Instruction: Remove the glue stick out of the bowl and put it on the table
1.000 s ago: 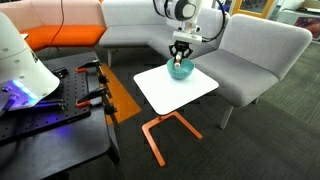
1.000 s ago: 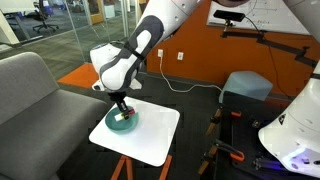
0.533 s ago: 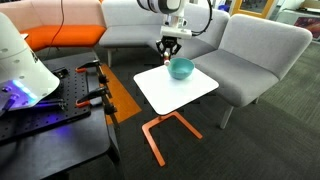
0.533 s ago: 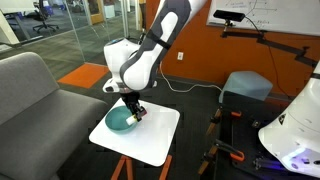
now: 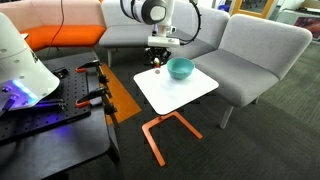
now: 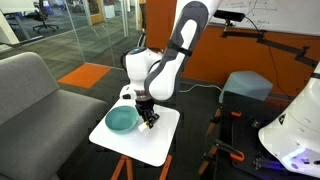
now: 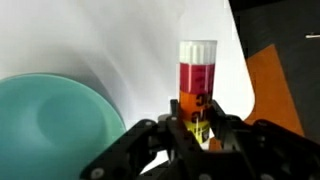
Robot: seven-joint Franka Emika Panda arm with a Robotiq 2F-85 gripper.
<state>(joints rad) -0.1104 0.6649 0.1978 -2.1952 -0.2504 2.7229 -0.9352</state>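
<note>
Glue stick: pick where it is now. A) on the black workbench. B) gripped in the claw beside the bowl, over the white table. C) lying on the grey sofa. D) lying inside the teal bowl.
B: the wrist view shows the glue stick pinched in the claw, the bowl beside it, the table behind.

In the wrist view the bowl (image 7: 55, 125) is cut off by the left and bottom edges. The lower end of the glue stick (image 7: 197, 80) is hidden between the fingers (image 7: 176, 132) of the tool (image 7: 200, 130), whose body runs off the bottom edge. The print on the stick is too blurred to read. In the second exterior view the stick is small but can be told apart from the tool (image 5: 157, 60) (image 6: 147, 120), and it is held clear of the white table.
</note>
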